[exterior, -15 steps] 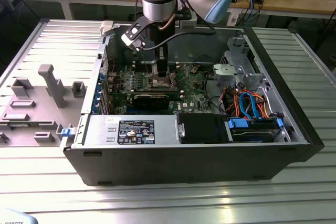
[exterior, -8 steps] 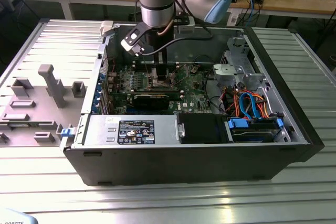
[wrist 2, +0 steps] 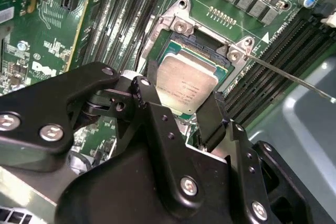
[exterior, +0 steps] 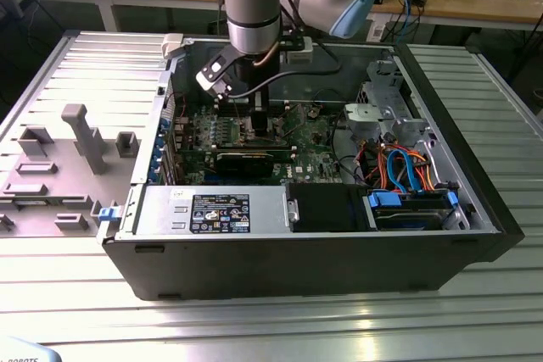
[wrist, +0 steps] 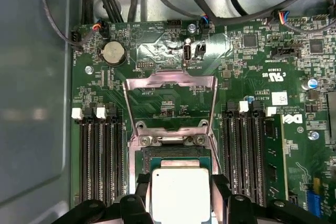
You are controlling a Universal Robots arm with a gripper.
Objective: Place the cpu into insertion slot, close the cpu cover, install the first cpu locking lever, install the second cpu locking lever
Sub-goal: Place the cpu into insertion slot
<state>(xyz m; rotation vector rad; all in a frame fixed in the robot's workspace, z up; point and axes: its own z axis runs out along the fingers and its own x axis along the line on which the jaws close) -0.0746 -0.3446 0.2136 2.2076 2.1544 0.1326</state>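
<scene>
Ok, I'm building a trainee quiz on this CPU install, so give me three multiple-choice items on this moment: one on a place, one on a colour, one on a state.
1. Where is the cpu?
A. On the grey tray outside the case.
B. Between the fingers of the gripper, at the insertion slot.
C. On the power supply.

2. What colour is the cpu's top?
A. Silver.
B. Blue.
C. Red.

3. How does the cpu cover stand?
A. Shut over the insertion slot.
B. Lying outside the case.
C. Swung open, away from the insertion slot.

Answers: 1 B, both wrist views show fingers flanking it at the insertion slot; 2 A, its top is dull silver; 3 C, the first wrist view shows the frame raised beyond the insertion slot.
</scene>
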